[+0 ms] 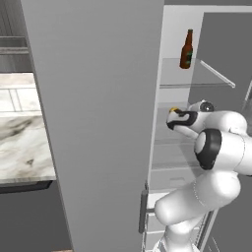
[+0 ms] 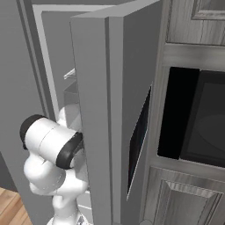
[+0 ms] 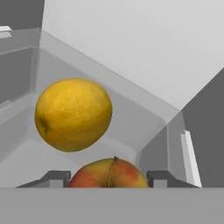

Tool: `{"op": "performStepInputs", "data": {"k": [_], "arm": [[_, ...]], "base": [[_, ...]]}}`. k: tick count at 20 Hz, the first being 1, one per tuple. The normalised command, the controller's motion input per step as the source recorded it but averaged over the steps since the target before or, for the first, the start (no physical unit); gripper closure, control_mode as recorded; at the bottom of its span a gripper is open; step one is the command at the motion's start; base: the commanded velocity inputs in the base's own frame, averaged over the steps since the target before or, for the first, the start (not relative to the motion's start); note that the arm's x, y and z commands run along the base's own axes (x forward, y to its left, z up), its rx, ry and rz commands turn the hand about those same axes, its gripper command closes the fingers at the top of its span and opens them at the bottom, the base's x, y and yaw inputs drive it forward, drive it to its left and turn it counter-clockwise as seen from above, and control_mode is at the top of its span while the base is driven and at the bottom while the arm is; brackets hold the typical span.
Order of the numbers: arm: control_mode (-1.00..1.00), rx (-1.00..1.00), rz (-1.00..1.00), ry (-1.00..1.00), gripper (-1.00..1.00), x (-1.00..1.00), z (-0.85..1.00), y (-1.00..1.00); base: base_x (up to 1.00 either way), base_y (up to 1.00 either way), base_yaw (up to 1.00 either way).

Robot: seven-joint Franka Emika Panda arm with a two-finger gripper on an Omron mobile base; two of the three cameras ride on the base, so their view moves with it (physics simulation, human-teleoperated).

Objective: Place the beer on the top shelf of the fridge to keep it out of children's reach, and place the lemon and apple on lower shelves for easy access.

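The fridge stands open, though its wide grey door [image 1: 98, 123] on the left is shut. The beer [image 1: 186, 49], a dark brown bottle, stands upright on the top shelf [image 1: 211, 78]. My gripper [image 1: 172, 120] reaches into the fridge over a lower shelf [image 1: 170, 145]. In the hand view the reddish apple [image 3: 108, 173] sits between the two finger tips, which touch its sides. The lemon [image 3: 73, 114] lies just beyond the apple on the same shelf [image 3: 26, 162], and it shows as a yellow spot [image 1: 173, 109] at the gripper's tip.
The other fridge door [image 2: 94, 110] stands close on the right of my arm. Wood-panelled cabinets with a dark built-in oven [image 2: 193, 118] lie further right. A marble counter [image 1: 22, 142] sits left of the fridge. The fridge's inner walls [image 3: 131, 43] close in around the hand.
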Motion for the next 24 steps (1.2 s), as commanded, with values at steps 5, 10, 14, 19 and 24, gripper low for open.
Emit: {"op": "performStepInputs", "data": {"k": [5, 10, 14, 19, 24], "arm": [[-1.00, -0.01, 0.00, -0.11, -1.00, -0.39, 0.20, 0.00], [-1.00, -0.06, 0.00, -0.04, -1.00, -0.16, 0.79, 0.02], [-1.00, -0.21, 0.00, 0.02, -1.00, -0.58, 0.82, 0.33], [-1.00, -0.29, 0.01, 0.13, -1.00, -0.80, 0.68, 0.58], [-1.00, -0.25, 0.01, 0.08, -1.00, -0.86, 0.97, 0.27]], "base": [[0.00, 0.00, 0.00], [0.00, 0.00, 0.00], [0.00, 0.00, 0.00], [0.00, 0.00, 0.00], [0.00, 0.00, 0.00]]}}
